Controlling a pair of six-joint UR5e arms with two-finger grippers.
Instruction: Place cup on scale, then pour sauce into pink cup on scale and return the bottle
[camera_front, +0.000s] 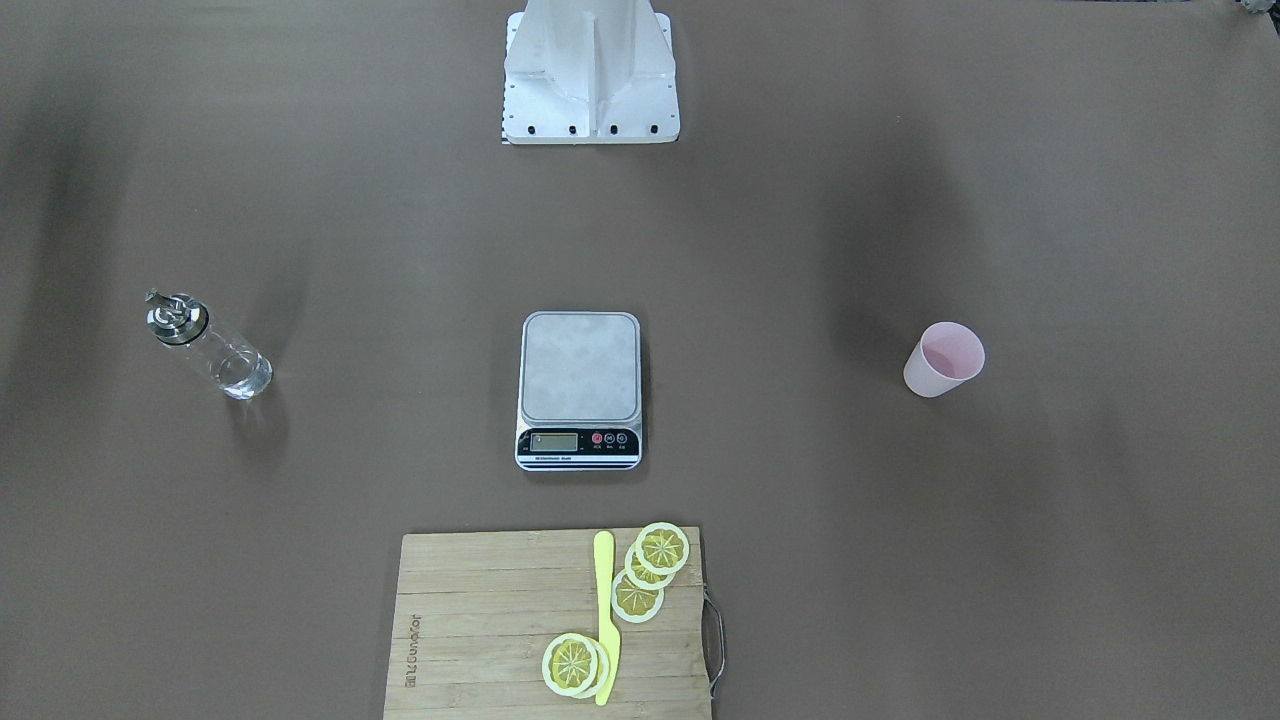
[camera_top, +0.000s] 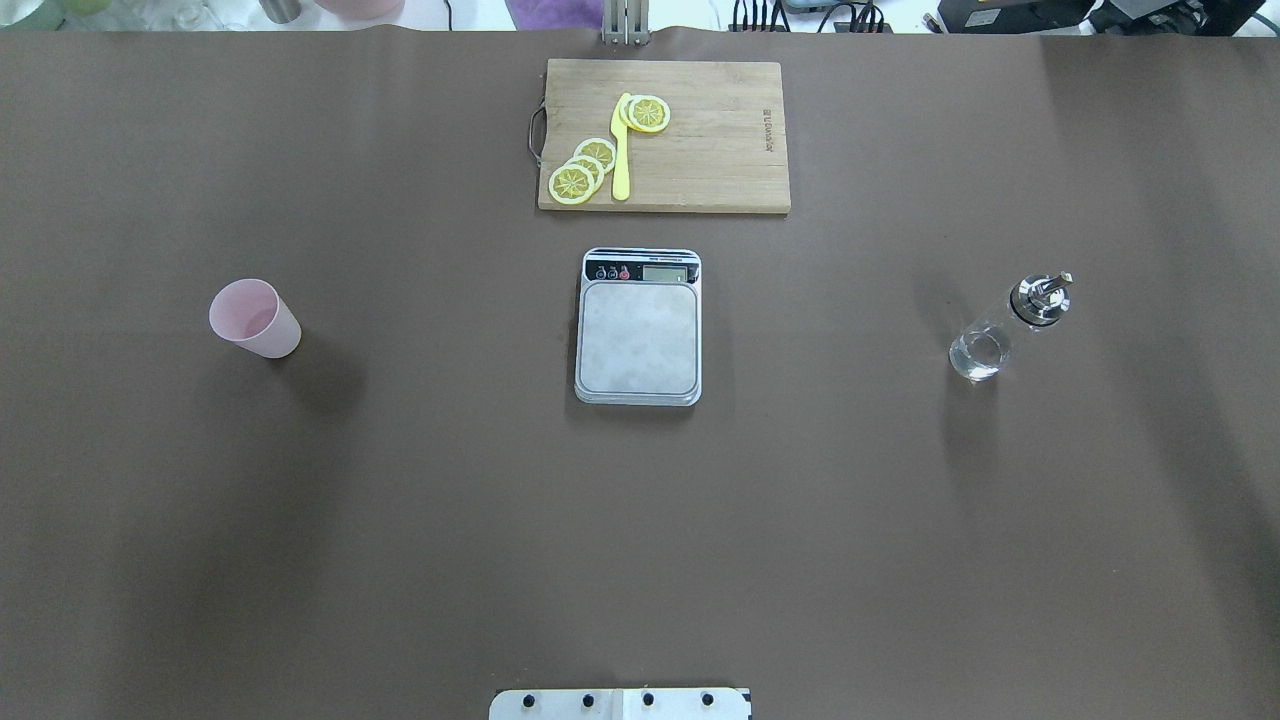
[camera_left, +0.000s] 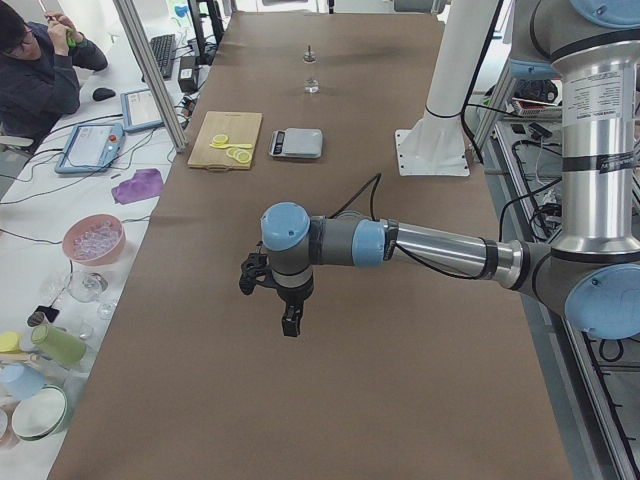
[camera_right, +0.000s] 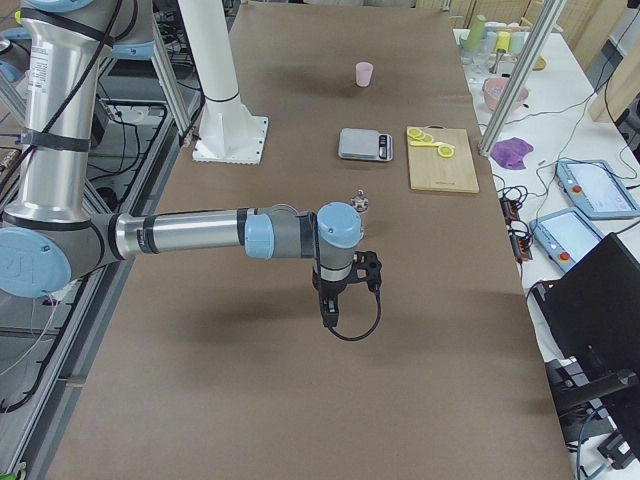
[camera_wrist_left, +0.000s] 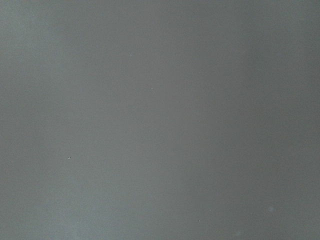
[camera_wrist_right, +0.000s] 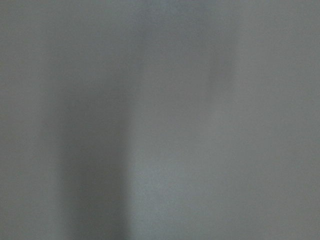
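Note:
The pale pink cup (camera_front: 943, 360) stands upright on the table on my left side, also in the overhead view (camera_top: 254, 319). The scale (camera_front: 580, 385) lies at the table's middle with nothing on its platform (camera_top: 639, 335). The clear glass bottle (camera_front: 208, 346) with a metal cap stands upright on my right side (camera_top: 1005, 330). My left gripper (camera_left: 290, 325) shows only in the left side view, hanging above the table; I cannot tell whether it is open or closed. My right gripper (camera_right: 328, 315) shows only in the right side view, near the bottle (camera_right: 360, 210); I cannot tell whether it is open or closed.
A wooden cutting board (camera_top: 720, 150) with lemon slices (camera_top: 583, 168) and a yellow knife (camera_top: 621, 150) lies beyond the scale. The robot's white base (camera_front: 590, 70) stands at the near edge. Both wrist views show only blurred table surface.

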